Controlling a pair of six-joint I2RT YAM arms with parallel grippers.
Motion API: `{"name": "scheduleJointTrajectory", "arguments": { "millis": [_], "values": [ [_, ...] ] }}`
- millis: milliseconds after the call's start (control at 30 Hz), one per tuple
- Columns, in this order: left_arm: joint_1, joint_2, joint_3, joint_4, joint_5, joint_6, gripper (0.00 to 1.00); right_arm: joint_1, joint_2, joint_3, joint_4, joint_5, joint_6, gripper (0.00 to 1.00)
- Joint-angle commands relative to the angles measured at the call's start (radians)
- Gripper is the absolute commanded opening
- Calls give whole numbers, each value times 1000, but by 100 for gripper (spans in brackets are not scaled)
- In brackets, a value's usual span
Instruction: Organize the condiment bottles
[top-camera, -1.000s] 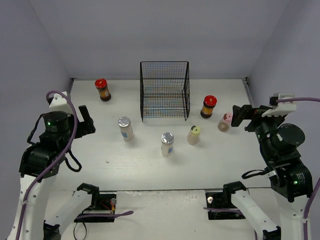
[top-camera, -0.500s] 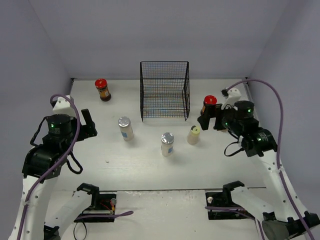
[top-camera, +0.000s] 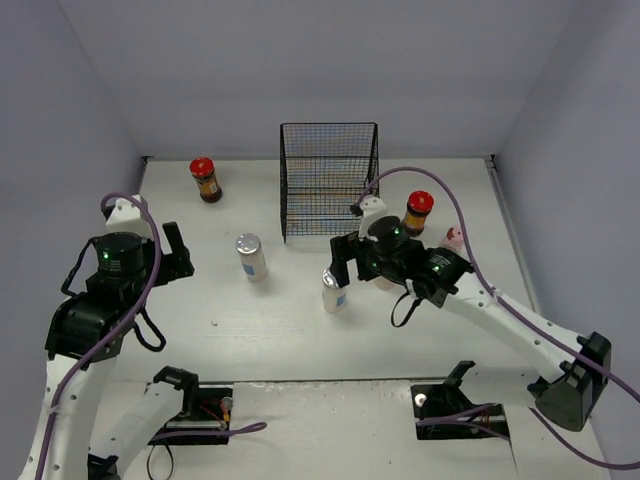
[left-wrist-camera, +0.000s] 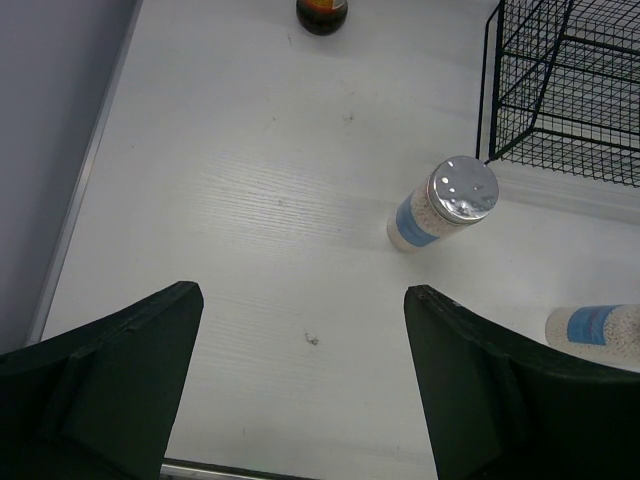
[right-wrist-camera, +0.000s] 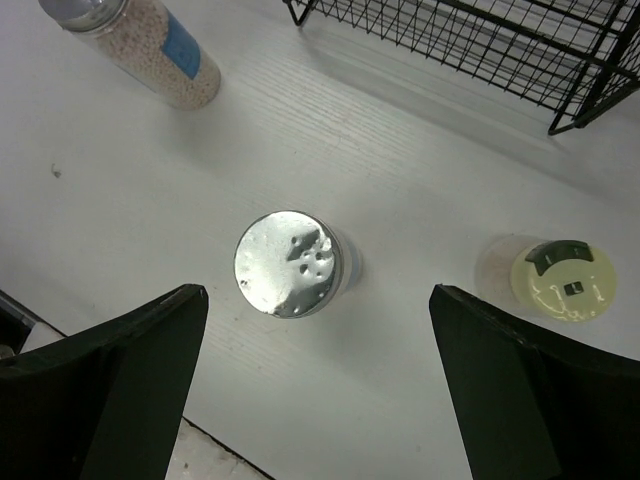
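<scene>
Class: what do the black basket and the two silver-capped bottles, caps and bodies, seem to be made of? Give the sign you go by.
Basket: thin black wire grid, matte; likely painted or coated metal.
Bottle caps: mirror-bright, with punched holes; metal or metallised plastic.
Bottle bodies: see-through, with pale grains showing; glass or clear plastic.

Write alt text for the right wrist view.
Right fingers, open, hang over an upright silver-capped shaker on a table. A yellow-capped bottle stands beside it, a second shaker upper left, a wire basket along the top.
</scene>
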Motion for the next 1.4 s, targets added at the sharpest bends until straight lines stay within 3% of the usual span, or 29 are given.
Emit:
{"name": "scheduleJointTrajectory", "arguments": {
  "millis": [0,333,800,1100,1200,1233,1333,1367],
  "values": [
    [-5,-2,0,34,-15,-8,83,75,45,14,87,144,65,99],
    [-11,-4,-19,33,-7,-19,83,143,192,21,106,236,194,86],
    [-29,-21,-46,36,-18,-23,83,186,238,3,67,288,267,77],
    [-41,-24,-57,39,-21,-22,83,196,235,-8,30,329,286,62],
    [-48,-25,-57,39,-27,-19,83,196,229,-9,24,338,281,39],
    [-49,-27,-57,39,-29,-17,83,196,227,-5,21,345,274,23],
    [-52,-27,-52,39,-29,-17,83,196,215,50,0,358,229,0],
    [-54,-27,-52,41,-29,-17,83,196,210,73,-2,355,205,0]
  ]
}}
